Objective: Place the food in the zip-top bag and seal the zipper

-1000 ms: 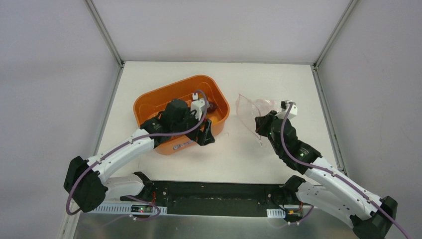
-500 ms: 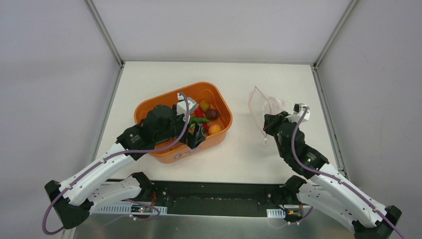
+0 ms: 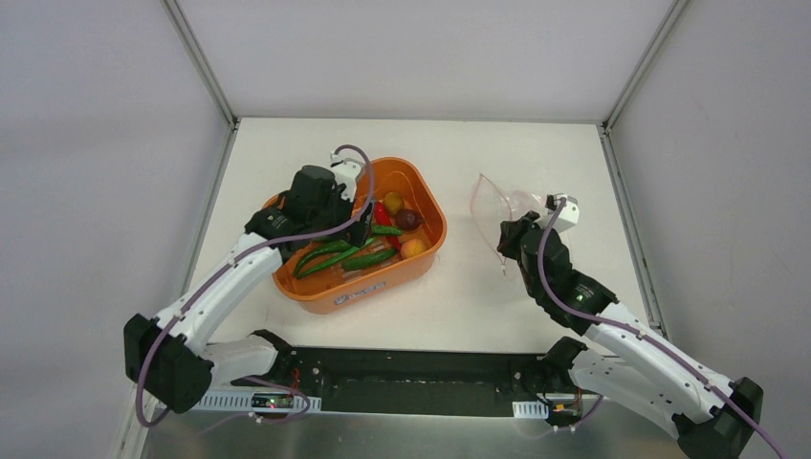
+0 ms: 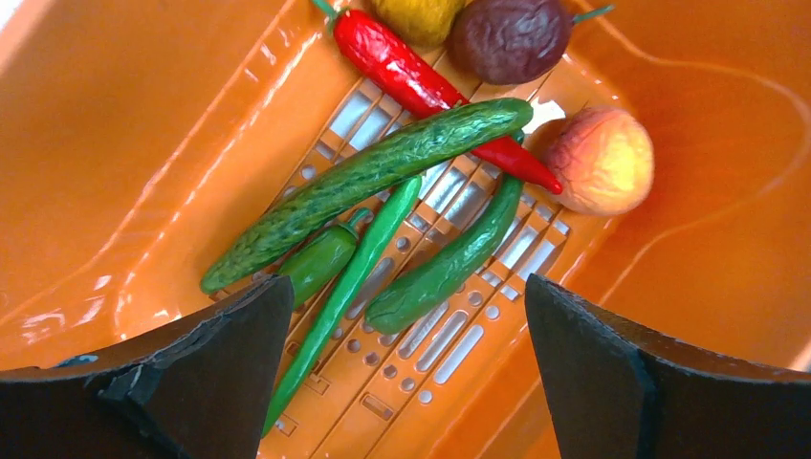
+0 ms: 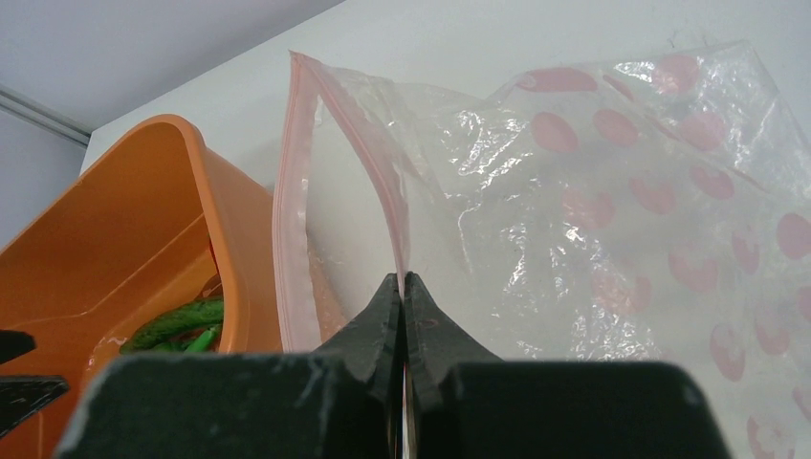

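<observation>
Nothing bagged yet: food (image 4: pixel 383 182) sits in the orange tub (image 4: pixel 143 115) under the wide-open, empty left gripper (image 4: pixel 404 292); right gripper (image 5: pixel 402 287) pinches the zip-top bag (image 5: pixel 622 191).

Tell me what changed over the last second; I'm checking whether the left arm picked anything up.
The left gripper swung from the near side of the orange tub to its middle. It is open and empty now, and the food is uncovered. The tub slid slightly toward the arms. The right gripper stayed shut on the zipper of the zip-top bag, holding the mouth up and barely shifting.
</observation>
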